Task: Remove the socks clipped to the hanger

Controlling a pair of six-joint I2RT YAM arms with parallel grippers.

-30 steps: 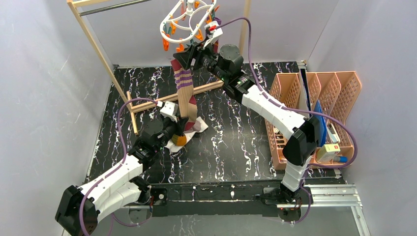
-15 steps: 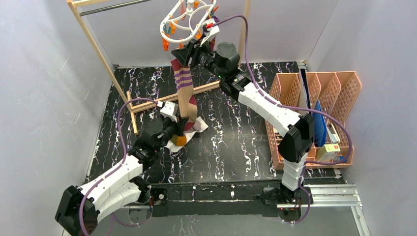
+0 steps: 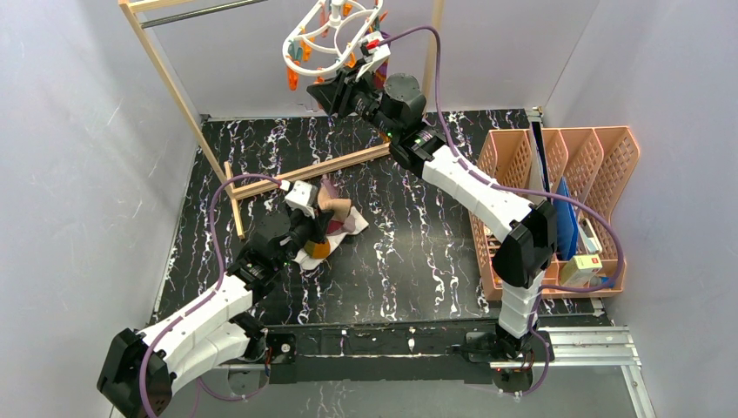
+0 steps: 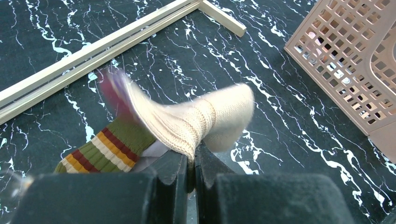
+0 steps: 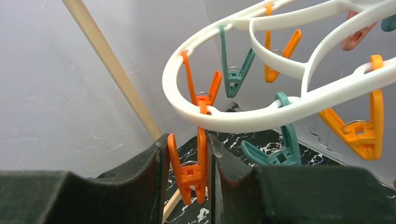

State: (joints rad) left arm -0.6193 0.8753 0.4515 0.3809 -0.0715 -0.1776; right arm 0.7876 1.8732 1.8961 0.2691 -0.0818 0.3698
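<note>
Nearest to the arm bases, the left gripper (image 4: 190, 158) is low over the black table top with white marble veins (image 3: 418, 252). Its two black fingers are pressed together on the edge of a cream knitted sock (image 4: 201, 119). This sock rises from the grip and bends to the left. Its far end looks purple and maroon, but it is blurred and I cannot tell more about it.

Just under it lies a striped sock with olive, yellow, maroon and orange bands (image 4: 109, 149), flat on the table. A small piece of white fabric (image 3: 352, 225) shows beside it, touching the same pile. The striped sock is on the table in front of the left gripper, well apart from the hanger.

Behind the pile, a light wooden rail (image 4: 93, 51) lies across the table. At the right side stands a peach plastic lattice basket (image 4: 345, 60).

Farthest back and high above the table, the white plastic oval double-ring hanger (image 5: 243, 122) hangs tilted, next to a slanted wooden post (image 5: 112, 65). Teal pegs (image 5: 236, 74), other orange pegs (image 5: 357, 130) and one pink peg (image 5: 357, 35) dangle from its rings. The right gripper (image 5: 187, 154) is raised to the near rim of the hanger. Its two dark fingers are closed on one small orange peg (image 5: 189, 175), one finger on each side, and squeeze it.
</note>
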